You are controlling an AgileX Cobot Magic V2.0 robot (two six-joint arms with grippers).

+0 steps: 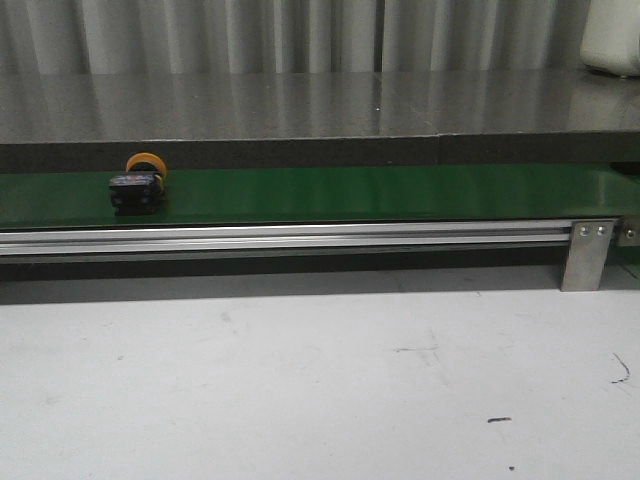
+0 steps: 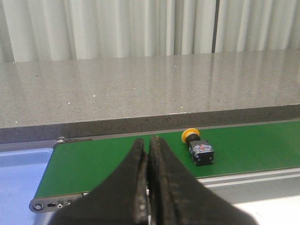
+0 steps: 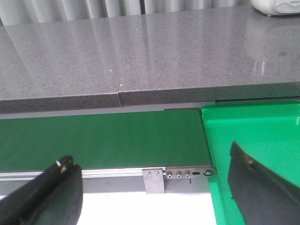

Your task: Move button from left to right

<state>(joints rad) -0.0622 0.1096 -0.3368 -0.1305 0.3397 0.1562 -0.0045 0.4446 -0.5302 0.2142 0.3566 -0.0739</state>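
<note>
Matte black, wedge-shaped fingers (image 2: 161, 187) on the left hand (image 2: 148, 187); similar black, worn-edged fingers (image 3: 47, 192) on the right hand (image 3: 154, 187).

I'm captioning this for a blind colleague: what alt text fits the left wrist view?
A yellow-headed black button lies on a green conveyor belt, beyond the shut left end effector. A grey stone counter and pale curtains are behind.

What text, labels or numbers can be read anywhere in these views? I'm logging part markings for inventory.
None can be read.
button: small red and white marks on its black block, too small and blurred to read in any view.
green belt, metal rail and grey counter: no writing visible.
white appliance: no label visible.
</note>
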